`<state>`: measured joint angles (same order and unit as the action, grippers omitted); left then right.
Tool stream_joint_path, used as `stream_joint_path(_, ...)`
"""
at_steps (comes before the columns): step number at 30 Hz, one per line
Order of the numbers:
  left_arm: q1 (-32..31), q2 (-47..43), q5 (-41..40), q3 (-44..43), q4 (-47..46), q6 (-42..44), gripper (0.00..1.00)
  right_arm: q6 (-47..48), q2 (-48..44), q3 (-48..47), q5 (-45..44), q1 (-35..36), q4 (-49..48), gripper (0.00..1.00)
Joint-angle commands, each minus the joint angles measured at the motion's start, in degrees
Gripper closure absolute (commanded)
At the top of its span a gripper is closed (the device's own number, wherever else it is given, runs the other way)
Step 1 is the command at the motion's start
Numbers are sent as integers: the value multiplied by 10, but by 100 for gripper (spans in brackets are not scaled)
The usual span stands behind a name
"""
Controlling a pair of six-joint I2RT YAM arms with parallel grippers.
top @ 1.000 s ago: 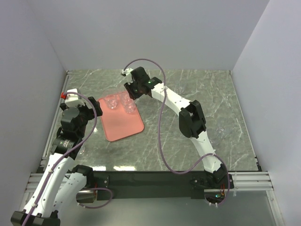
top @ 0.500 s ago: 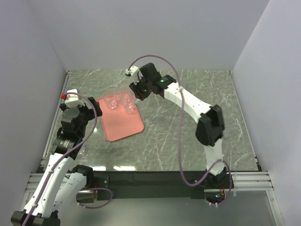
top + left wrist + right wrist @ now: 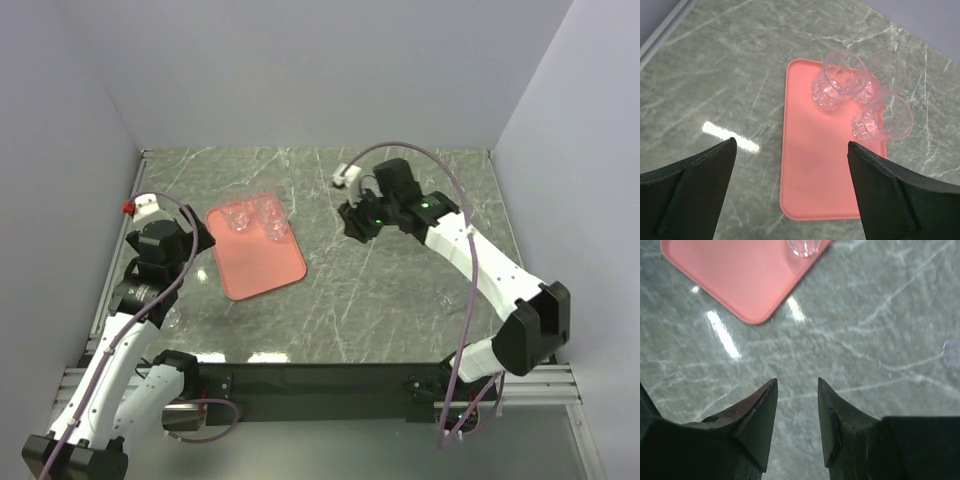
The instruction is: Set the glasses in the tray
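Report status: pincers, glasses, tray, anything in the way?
Left pincer wide open, empty, near tray; right pincer slightly open, empty, over table. Three glasses clustered at one tray end, another glass loose on table. No obstruction seen.

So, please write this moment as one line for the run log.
tray: three glasses at far end | left gripper: open, empty | right gripper: open, empty, away from tray

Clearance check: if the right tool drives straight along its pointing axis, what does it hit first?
Probably the bare marble tabletop, short of the corner of the tray; nothing lies between it and the right tool. Depth unclear.
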<state>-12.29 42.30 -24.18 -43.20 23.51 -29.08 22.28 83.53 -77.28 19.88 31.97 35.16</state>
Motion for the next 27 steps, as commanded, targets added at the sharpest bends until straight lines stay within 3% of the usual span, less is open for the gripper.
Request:
stream_joint_path(1,3,8,-34,-65,106,-118,2,7,-64,47,57,-59,-7,55)
stream_joint_path(4,3,16,-87,-88,195,-220,2,13,-116,105,62,-86,-21,55)
stream_joint_path(8,3,30,-127,-102,284,-276,4,7,-192,185,84,-128,-57,52)
stream_joint_path(13,3,53,-140,-96,315,-311,6,-9,-245,230,168,-220,-77,51)
stream_joint_path(21,14,113,-114,-72,329,-354,11,-5,-251,252,201,-244,-77,51)
stream_joint_path(27,47,155,-87,-68,337,-369,20,-2,-254,255,200,-252,-76,51)
